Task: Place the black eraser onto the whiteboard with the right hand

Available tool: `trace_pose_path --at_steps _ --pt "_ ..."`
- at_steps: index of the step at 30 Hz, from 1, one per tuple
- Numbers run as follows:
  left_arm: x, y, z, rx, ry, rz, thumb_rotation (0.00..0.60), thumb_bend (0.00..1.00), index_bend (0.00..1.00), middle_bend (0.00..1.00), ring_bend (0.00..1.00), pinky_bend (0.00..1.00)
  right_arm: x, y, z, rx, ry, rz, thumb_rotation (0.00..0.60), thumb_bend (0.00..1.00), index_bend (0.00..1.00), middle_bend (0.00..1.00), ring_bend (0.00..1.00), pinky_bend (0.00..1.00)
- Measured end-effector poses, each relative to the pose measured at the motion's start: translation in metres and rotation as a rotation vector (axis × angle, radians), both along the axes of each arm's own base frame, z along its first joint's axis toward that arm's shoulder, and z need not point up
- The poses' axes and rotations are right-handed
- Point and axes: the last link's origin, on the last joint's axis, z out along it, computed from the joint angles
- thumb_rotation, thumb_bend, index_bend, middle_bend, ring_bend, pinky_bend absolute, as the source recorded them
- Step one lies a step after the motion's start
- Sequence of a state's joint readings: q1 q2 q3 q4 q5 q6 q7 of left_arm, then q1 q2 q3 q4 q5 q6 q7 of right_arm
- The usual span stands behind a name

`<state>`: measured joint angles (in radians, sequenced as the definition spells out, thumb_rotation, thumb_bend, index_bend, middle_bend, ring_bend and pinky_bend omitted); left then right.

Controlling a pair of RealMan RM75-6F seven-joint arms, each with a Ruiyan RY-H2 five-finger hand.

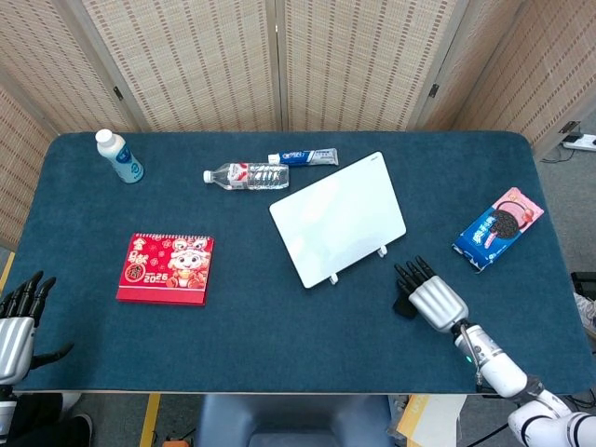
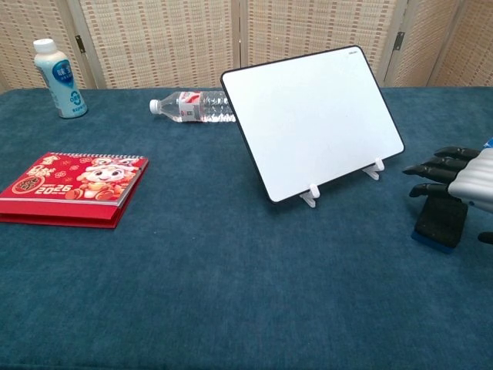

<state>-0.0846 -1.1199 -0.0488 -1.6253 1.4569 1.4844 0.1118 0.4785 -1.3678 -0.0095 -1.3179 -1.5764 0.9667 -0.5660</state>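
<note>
Worktop (image 1: 279, 354) w/ dark teal felt-like cover, rounded corners, fills most of the head view; front edge at 6 o'clock. Folding screen (image 1: 279, 65) behind it at 12 o'clock: beige woven panels in pale wood frames, small dark hinges at the joints. Screen wraps round at 10 and 2 o'clock, angled panels on both sides. Grey floor (image 1: 568, 200) shows at 3 o'clock past the worktop edge; white power strip (image 1: 581, 142) lies there nr the screen foot. Yellow floor tape (image 1: 149, 419) at 7 o'clock. Light even, soft, no hard shadows. Chest view: same screen across the top, teal cover below.
</note>
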Motion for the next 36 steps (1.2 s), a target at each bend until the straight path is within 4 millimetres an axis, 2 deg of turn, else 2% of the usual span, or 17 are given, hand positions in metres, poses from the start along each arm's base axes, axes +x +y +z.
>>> trace_pose_path --at_steps 3,6,12,18,28,33,36 --pt "0.000 0.000 0.000 0.001 0.000 -0.003 0.600 0.04 0.00 0.02 0.10 0.16 0.001 -0.001 -0.002 -0.004 -0.010 0.002 0.600 0.27 0.37 0.00 0.00 0.00" --pt "0.000 0.000 0.001 0.005 -0.003 -0.005 0.600 0.04 0.00 0.02 0.10 0.16 0.000 -0.003 -0.004 -0.006 -0.015 0.006 0.600 0.27 0.46 0.00 0.00 0.00" --pt "-0.001 0.001 0.003 0.024 0.005 -0.002 0.600 0.04 0.00 0.02 0.10 0.16 -0.002 -0.006 -0.008 -0.025 -0.018 0.013 0.600 0.27 0.46 0.00 0.00 0.00" --pt "0.000 0.000 0.004 0.031 0.004 -0.004 0.600 0.04 0.00 0.02 0.11 0.16 0.001 -0.007 -0.007 -0.061 -0.032 0.036 0.600 0.27 0.53 0.00 0.00 0.00" --pt "0.000 0.000 0.001 0.018 0.007 -0.003 0.600 0.04 0.00 0.02 0.14 0.17 0.022 -0.010 0.021 -0.230 -0.221 0.100 0.600 0.27 0.56 0.05 0.01 0.00" --pt "0.002 0.000 0.000 0.012 0.005 -0.013 0.600 0.04 0.00 0.01 0.14 0.17 0.033 -0.024 0.027 -0.385 -0.302 0.192 0.600 0.27 0.57 0.05 0.01 0.00" --pt "0.002 -0.001 -0.001 0.004 0.001 -0.018 0.600 0.04 0.00 0.01 0.14 0.17 0.038 -0.044 0.022 -0.446 -0.288 0.238 0.600 0.27 0.57 0.05 0.01 0.00"
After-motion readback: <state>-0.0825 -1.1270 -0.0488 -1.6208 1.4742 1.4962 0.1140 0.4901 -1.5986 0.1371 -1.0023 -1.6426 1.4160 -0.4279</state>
